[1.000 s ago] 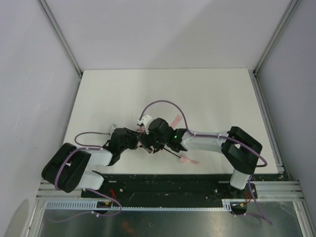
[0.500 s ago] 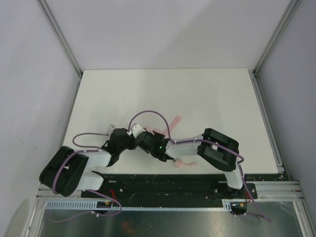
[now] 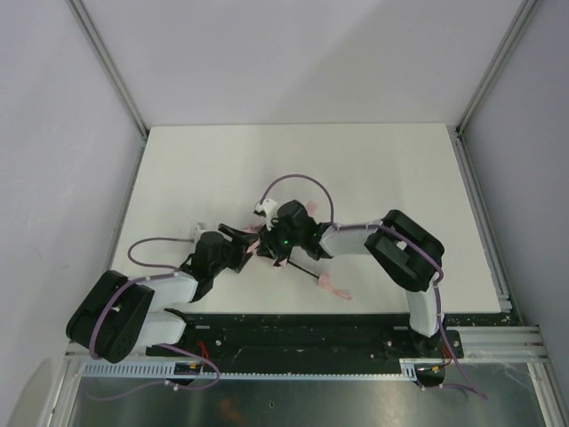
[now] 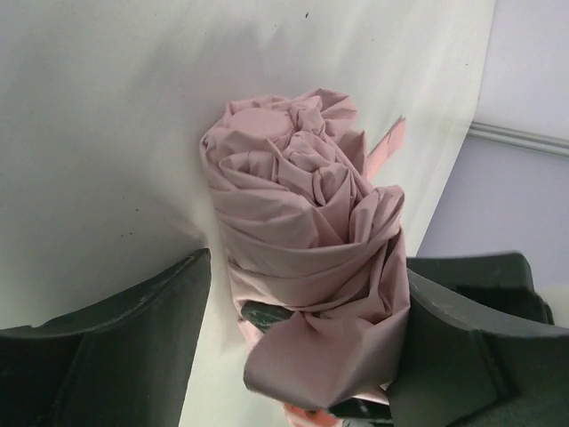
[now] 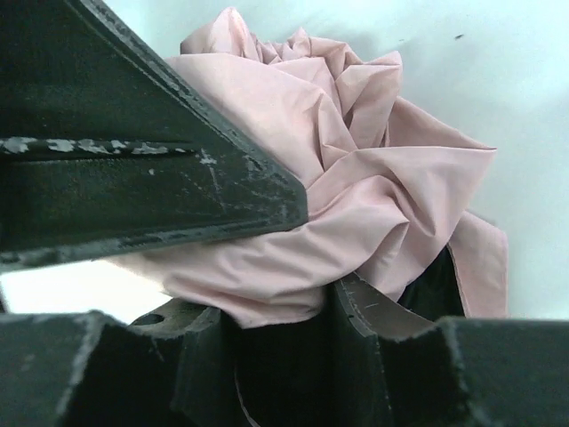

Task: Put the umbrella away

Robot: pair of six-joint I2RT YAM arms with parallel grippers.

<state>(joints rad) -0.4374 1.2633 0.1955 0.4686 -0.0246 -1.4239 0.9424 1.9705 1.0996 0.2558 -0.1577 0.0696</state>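
The white table [image 3: 178,178] sits inside grey walls [image 3: 311,62]. The umbrella [image 4: 293,196] lies near the table's front centre. The left gripper [image 4: 302,276] clamps the rolled bundle. The right gripper [image 5: 320,258] pinches its fabric.

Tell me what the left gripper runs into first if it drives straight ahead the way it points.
The umbrella: its bundled pink fabric sits between the fingers of the left gripper, right in its path. Beyond it, only table seems to follow.
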